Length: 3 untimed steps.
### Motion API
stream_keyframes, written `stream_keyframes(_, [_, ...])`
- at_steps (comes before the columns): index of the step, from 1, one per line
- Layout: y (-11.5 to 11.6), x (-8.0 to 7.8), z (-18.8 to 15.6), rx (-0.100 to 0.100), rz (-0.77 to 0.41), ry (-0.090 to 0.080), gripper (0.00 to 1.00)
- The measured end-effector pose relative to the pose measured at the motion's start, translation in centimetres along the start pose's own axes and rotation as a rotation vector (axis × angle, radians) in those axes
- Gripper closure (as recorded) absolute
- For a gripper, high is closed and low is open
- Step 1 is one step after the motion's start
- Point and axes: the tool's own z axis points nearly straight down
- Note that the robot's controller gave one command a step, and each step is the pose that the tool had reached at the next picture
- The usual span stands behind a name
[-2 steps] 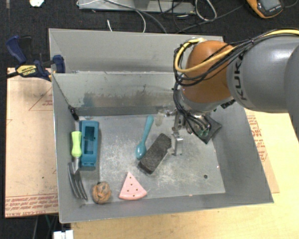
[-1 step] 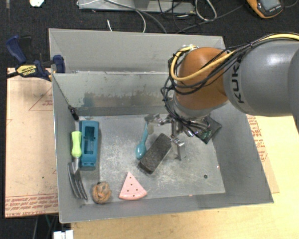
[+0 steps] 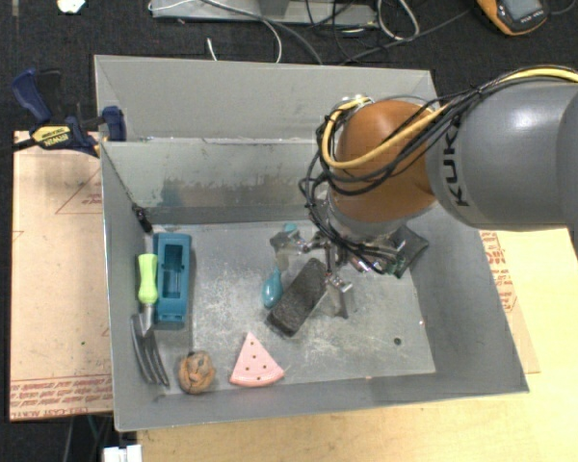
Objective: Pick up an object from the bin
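— Grey bin (image 3: 385, 340), near its middle: what's under the pincer (image 3: 332, 275)?
— A dark block (image 3: 299, 299), with a teal drop (image 3: 272, 289) just beside it. Pincer's spread: cannot tell. Best to straddle the block's narrow sides, clear of the drop
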Motion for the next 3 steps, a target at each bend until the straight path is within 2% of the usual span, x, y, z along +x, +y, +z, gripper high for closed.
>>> stream_keyframes(1, [-0.7, 0.2, 3.7, 0.002, -0.269, -0.003, 0.00])
stream_keyframes(2, [-1.1, 1.3, 4.8, 0.001, -0.195, -0.008, 1.00])
stream_keyframes(3, [-1.1, 1.3, 4.8, 0.001, -0.195, -0.008, 1.00])
